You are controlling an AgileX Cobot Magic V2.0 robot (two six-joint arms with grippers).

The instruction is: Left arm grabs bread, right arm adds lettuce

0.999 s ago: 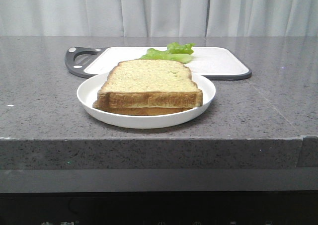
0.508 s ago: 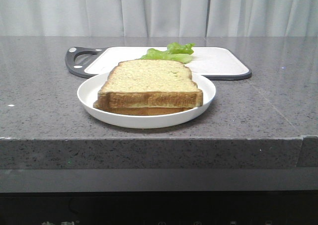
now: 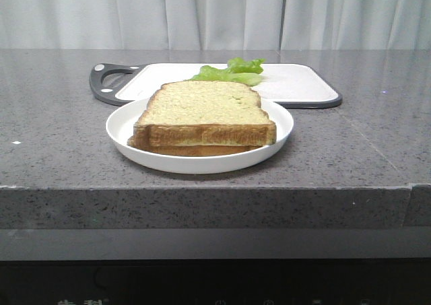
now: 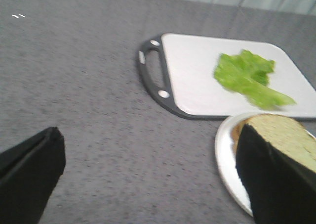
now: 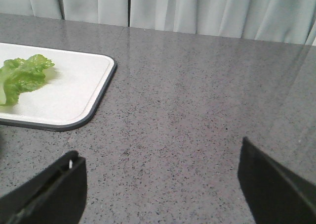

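A thick bread slice (image 3: pixel 204 110) lies on a thinner slice (image 3: pixel 202 150) on a white plate (image 3: pixel 121 133) at the counter's front. The lettuce leaf (image 3: pixel 229 72) lies on a white cutting board (image 3: pixel 296 83) behind the plate. Neither arm shows in the front view. In the left wrist view my left gripper (image 4: pixel 148 174) is open over bare counter, left of the plate (image 4: pixel 227 159); one finger (image 4: pixel 276 179) overlaps the bread (image 4: pixel 291 140), and the lettuce (image 4: pixel 249 78) lies beyond. In the right wrist view my right gripper (image 5: pixel 160 184) is open over bare counter, right of the board (image 5: pixel 74 95) and lettuce (image 5: pixel 19 75).
The cutting board has a dark rim and a handle (image 3: pixel 104 83) at its left. The grey stone counter (image 3: pixel 377 143) ends in a front edge just before the plate. Pale curtains (image 3: pixel 215 12) hang behind.
The front view has shifted very slightly; the plate and board sit a few pixels to the right. Nothing on the counter has visibly been touched.
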